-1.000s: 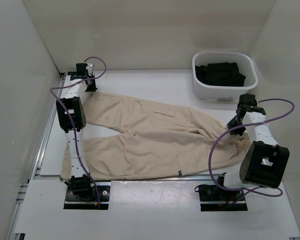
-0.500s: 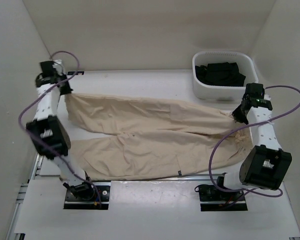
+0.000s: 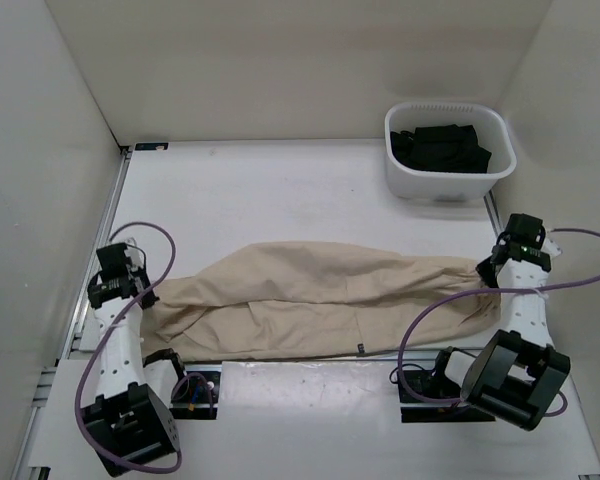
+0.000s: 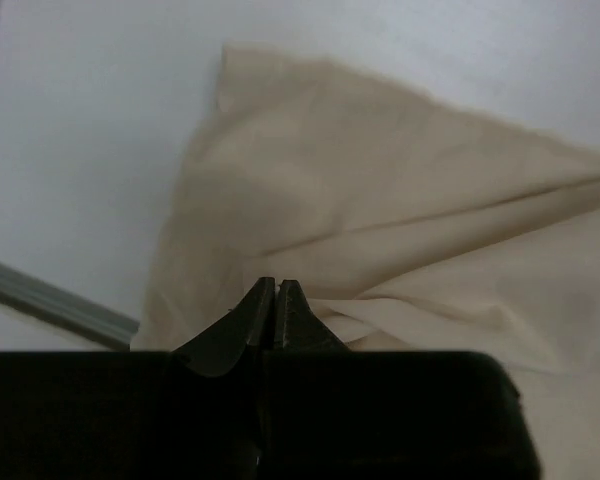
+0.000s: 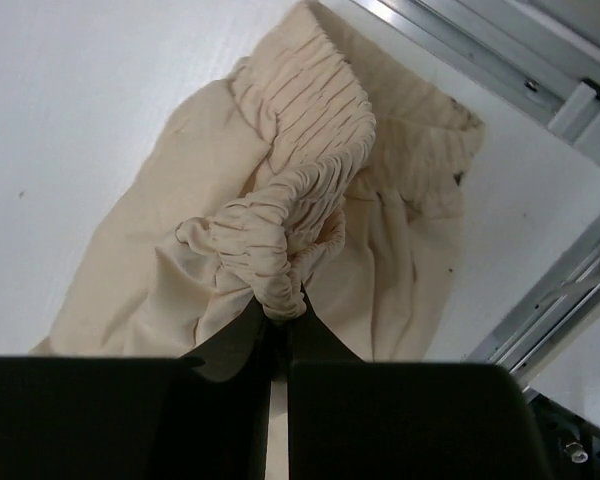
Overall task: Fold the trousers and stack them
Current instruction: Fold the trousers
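Trousers (image 3: pixel 320 300) lie as one long beige band along the near edge of the worktop (image 3: pixel 280 200), doubled lengthwise so that one leg sits on top of the other, and we see them run from close to the near left corner across to the right edge. At the left end the left gripper (image 3: pixel 145 293) sits right at the tip of the cloth. Through its wrist camera we see its two dark fingertips (image 4: pixel 263 300) pressed tight together with only a hairline between them, and the creases of the fabric converge on that point, so we read it as pinching a thin bit of the leg ends. The cloth fans out flat beyond the tips, and a metal rail (image 4: pixel 50 300) crosses the lower left of that view. At the right end the right gripper (image 3: pixel 493 275) is closed on the waistband (image 5: pixel 300 200): in its wrist view we see the ribbed elastic bunched into a knot that rises into the closed jaws, while the rest of the waist spreads loosely over the worktop below. Seen from above, the band is slightly puffed in the middle and not pressed flat. In the far right corner stands a white basket (image 3: pixel 445 190) holding dark garments (image 3: pixel 440 148), well apart from the trousers. Purple cables (image 3: pixel 420 320) loop from both arms.
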Robot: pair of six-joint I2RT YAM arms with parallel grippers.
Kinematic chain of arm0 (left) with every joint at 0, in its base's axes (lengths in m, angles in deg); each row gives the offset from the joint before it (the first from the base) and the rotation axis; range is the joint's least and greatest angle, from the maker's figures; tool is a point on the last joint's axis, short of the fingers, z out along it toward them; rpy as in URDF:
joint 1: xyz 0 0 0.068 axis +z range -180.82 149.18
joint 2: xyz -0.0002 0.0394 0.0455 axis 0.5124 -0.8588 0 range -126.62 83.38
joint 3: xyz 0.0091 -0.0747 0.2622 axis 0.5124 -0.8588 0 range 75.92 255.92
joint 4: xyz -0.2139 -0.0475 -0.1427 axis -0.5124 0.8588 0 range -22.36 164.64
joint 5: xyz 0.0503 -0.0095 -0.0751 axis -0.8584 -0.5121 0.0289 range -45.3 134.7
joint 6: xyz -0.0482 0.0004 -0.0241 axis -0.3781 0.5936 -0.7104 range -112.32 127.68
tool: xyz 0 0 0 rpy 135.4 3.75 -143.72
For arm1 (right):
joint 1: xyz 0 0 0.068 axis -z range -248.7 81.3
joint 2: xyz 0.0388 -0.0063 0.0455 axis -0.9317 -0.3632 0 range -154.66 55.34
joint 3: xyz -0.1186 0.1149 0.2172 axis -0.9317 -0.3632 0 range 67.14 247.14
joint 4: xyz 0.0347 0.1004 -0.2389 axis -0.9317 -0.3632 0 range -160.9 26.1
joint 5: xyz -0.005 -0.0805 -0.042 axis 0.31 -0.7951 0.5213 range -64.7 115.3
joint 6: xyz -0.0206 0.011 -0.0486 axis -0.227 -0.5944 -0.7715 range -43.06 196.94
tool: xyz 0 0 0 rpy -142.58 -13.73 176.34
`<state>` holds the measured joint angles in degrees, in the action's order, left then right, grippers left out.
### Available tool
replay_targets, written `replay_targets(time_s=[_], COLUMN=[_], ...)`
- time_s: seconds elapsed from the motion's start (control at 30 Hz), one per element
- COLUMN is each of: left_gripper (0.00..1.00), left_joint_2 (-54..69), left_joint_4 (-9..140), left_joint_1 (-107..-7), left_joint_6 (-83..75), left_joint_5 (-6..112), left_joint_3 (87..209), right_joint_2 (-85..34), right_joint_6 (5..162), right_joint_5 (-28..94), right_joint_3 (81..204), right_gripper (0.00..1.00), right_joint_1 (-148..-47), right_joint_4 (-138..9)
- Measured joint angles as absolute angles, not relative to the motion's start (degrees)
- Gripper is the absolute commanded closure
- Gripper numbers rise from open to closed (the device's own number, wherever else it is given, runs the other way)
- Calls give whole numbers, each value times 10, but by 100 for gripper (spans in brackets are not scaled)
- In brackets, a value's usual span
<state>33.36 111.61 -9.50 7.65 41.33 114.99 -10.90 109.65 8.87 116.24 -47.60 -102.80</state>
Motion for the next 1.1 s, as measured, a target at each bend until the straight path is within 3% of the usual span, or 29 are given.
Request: replay_targets(time_s=[0.1,0.3,0.53,0.73,0.9,1.1], left_gripper=[86,86,86,86,86,86], left_joint_2=[334,348,330,340,308,168], left_joint_4=[1143,1129,1126,1146,1111,1075], left_joint_1=[-94,-94,-95,-98,-101,-102], left_joint_6=[77,77,77,77,77,76], left_joint_5=[384,342,328,318,351,381], left_joint_3=[1095,1104,1295,1335,1336,1441], right_joint_2=[-87,-52,47,122,67,-28], right_joint_6=[1115,1143,1171,1192,1204,1205], right_joint_5=[90,106,75,43,71,85], right_joint_3=[1125,1124,1195,1117,1069,1171], right_gripper=[100,100,100,100,100,100], right_joint_1=[-453,-439,-439,-439,-438,-437], right_joint_4=[-1028,-1040,-1137,-1185,-1183,-1176])
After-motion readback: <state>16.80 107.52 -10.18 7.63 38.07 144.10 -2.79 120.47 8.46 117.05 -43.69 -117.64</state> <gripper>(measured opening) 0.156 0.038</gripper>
